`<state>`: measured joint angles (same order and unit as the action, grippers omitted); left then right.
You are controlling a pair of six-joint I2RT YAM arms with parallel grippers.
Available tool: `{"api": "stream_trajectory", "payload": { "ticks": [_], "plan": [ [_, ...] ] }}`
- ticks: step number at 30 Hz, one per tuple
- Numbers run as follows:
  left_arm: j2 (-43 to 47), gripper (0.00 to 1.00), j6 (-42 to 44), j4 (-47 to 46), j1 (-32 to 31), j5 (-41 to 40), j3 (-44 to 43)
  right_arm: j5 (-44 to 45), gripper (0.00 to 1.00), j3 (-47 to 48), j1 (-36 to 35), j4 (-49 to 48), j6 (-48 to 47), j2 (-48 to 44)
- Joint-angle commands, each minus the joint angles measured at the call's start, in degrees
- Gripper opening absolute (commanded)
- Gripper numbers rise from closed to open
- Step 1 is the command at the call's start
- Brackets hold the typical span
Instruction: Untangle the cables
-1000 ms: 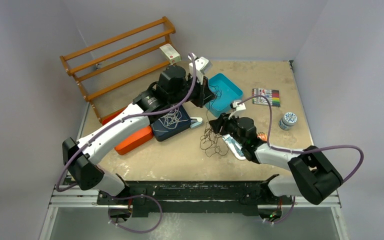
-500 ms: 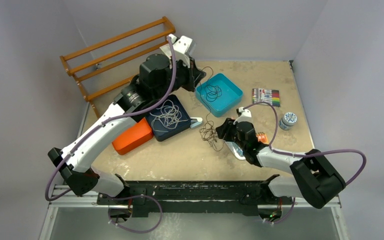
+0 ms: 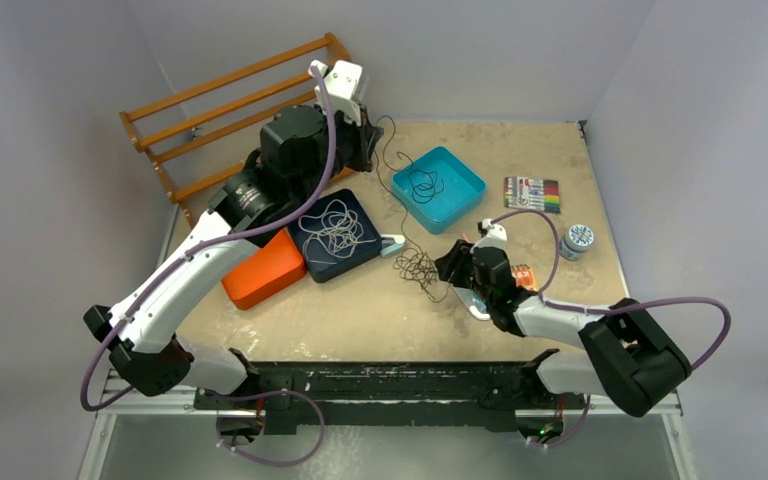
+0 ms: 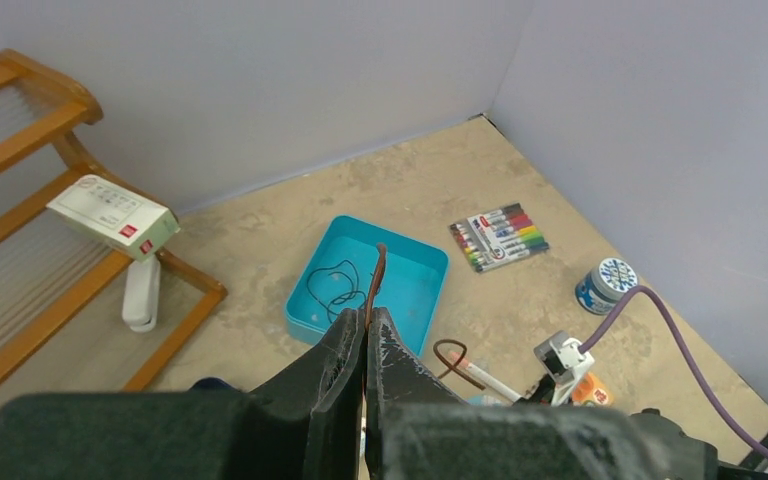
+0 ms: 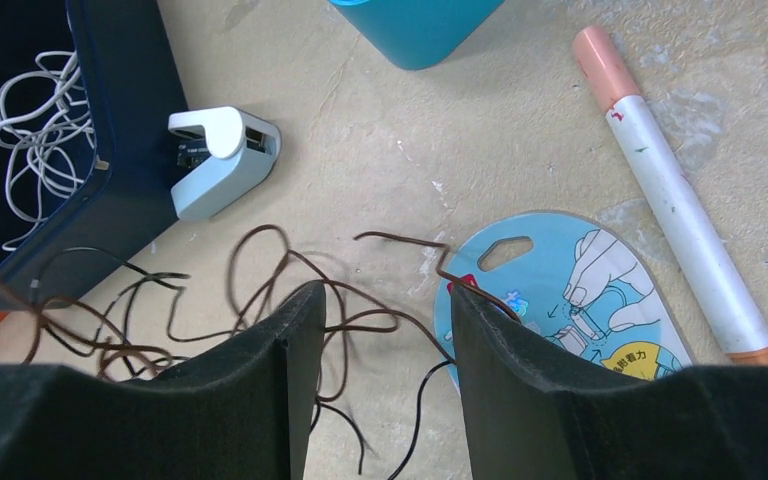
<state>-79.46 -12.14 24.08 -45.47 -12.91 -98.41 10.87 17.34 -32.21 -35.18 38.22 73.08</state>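
Tan, scuffed tabletop (image 3: 360, 310) fills the view, with grey walls behind. The right gripper (image 5: 385, 310) hangs low, jaws apart and nothing between them, over the loose knot of thin dark brown cord (image 3: 418, 268) lying near the table's middle. Left of that, the thin white cord (image 3: 337, 232) is coiled alone in the square navy tray (image 3: 325, 268). Farther back, the thin black cord (image 3: 423, 185) lies in the teal plastic tray (image 3: 455, 195). Two of the three look sorted, and the brown knot is what is left. At the far-left corner, by the wooden rack (image 3: 230, 95), the left gripper (image 4: 365, 322) is clamped on a brown strand. A second ago that arm was over the trays. It has since swung back and risen, drawing the strand long, and the knot has shrunk.
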Motion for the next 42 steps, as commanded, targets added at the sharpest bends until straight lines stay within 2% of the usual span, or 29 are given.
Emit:
{"api": "stream_trajectory", "payload": {
  "ticks": [1, 8, 12, 16, 19, 24, 27, 33, 42],
  "plan": [
    [1.87, 0.0, 2.74, -0.22, -0.14, -3.47, -3.78, 1.93, 0.52, -0.09, -0.16, 0.09, 1.66, 0.13],
    [2.2, 0.0, 5.53, 0.79, -0.14, -6.69, -6.43, 2.65, 0.52, -0.47, -0.19, 1.6, 2.55, -0.69],
    [1.71, 0.0, 5.81, 0.79, -0.14, -2.66, -7.58, 3.08, 0.53, -1.14, -0.16, 1.6, 0.59, -6.66],
    [1.35, 0.0, 5.75, 0.37, -0.14, 1.14, -6.7, 3.36, 0.55, -2.05, -0.2, 1.49, -5.44, -17.67],
    [1.01, 0.0, 5.73, 0.43, -0.14, 2.43, -6.61, 3.81, 0.61, -1.98, -0.15, 2.34, -10.07, -24.9],
    [0.62, 0.0, 5.67, 0.21, -0.14, 3.57, -6.61, -4.85, 0.67, -1.78, -0.17, -4.49, -22.78, -29.61],
    [0.45, 0.0, 5.73, 0.14, -0.12, 3.83, -6.57, -11.19, 0.69, -0.2, -0.22, -9.38, -29.68, -26.8],
    [0.1, 0.0, 5.47, 0.45, -0.14, 4.23, -6.97, -25.53, 0.69, 5.01, -0.22, -18.71, -34.0, -13.55],
    [-0.08, 0.0, 5.55, 1.01, -0.14, 4.6, -7.39, -32.99, 0.72, 14.96, -1.64, -28.34, -33.43, 6.86]
  ]
}}
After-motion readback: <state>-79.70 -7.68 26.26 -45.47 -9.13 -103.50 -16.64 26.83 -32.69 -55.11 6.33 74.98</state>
